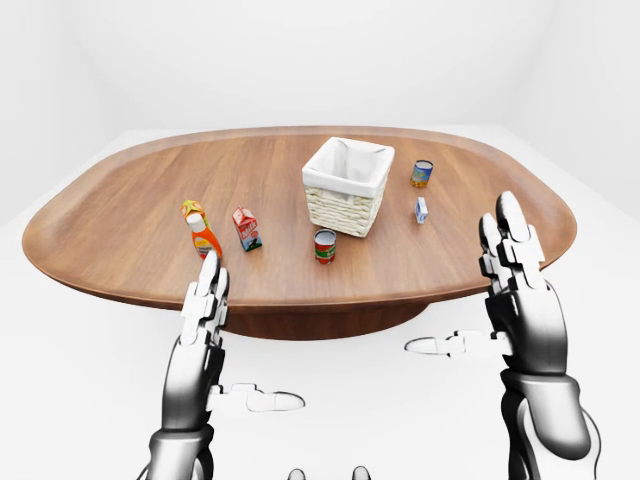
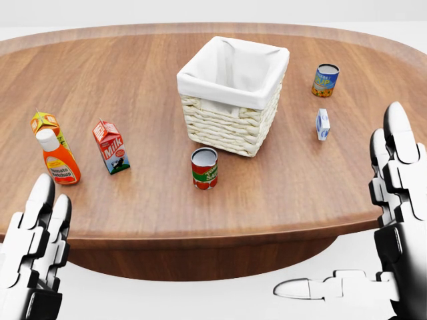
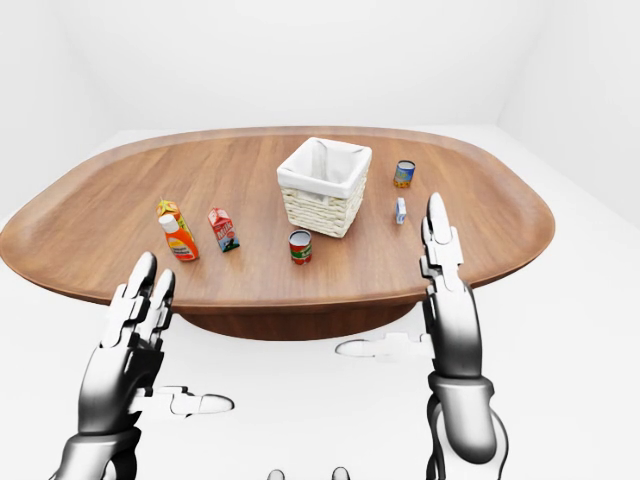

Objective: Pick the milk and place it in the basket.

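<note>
Both hands, the left hand (image 2: 37, 233) and right hand (image 2: 397, 193), are held unclenched and empty in front of the desk (image 2: 133, 80). Milk (image 2: 111, 147) stands upright, left of the basket (image 2: 230, 93); reaching remains undone, likely by the left.

Glossy wood table (image 2: 133, 80), rough woven wicker basket (image 2: 227, 130) with white cloth lining, printed carton milk (image 2: 111, 147).

Milk carton (image 1: 247, 228) stands left of the basket (image 1: 347, 186) — both hands' fingers (image 1: 208, 296) spread.
</note>
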